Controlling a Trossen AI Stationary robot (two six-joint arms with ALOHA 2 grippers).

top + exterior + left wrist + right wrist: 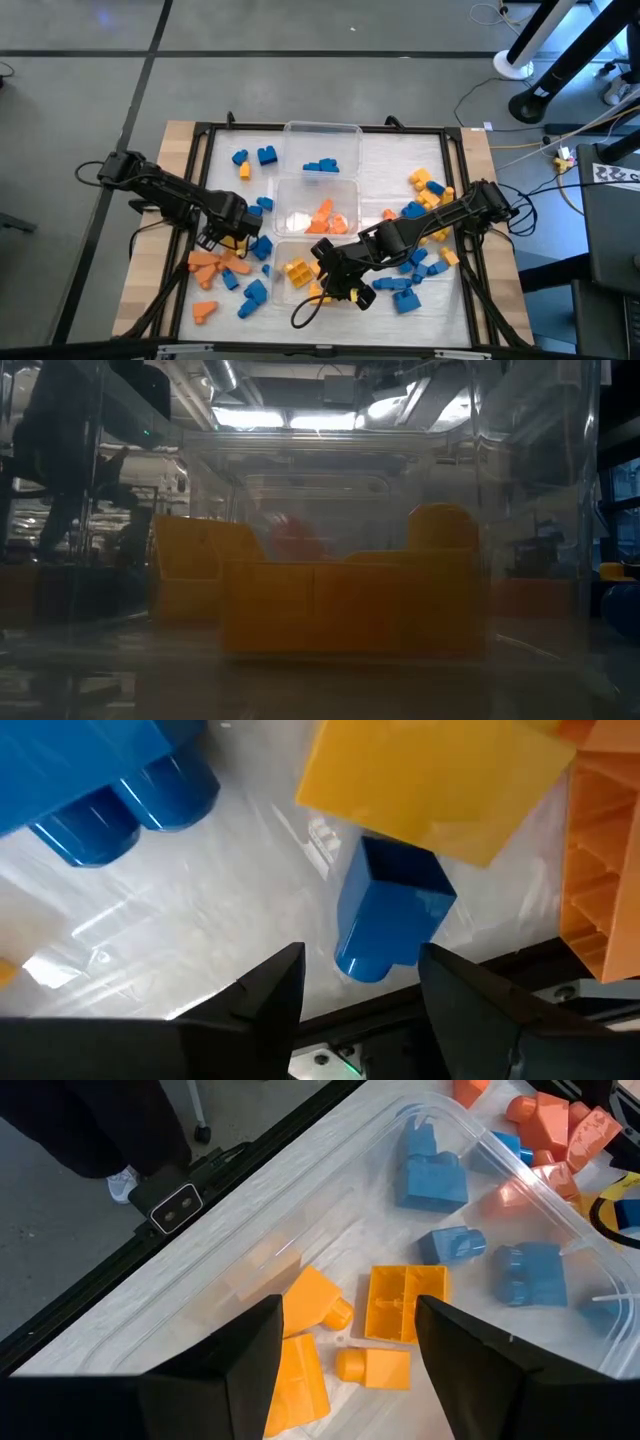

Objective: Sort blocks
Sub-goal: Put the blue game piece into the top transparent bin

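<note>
While blocks (405, 290) lie scattered over the desk (180, 160), the right tool (335, 285) hangs open and empty above yellow blocks (400, 1305) in the nearest tub (290, 290). Left tool (228, 238), also open, hovers with a small blue block (390, 910) just ahead of its fingertips.

You see a grey floor (300, 60) crossed by dark seam lines around the wooden table (170, 170). Beyond the table's far right corner stand a white-footed stand (515, 66) and a black base (535, 105), with loose cables (560, 190) trailing nearby. At table height, bright ceiling lights (320, 418) and ducting (225, 380) show overhead.
</note>
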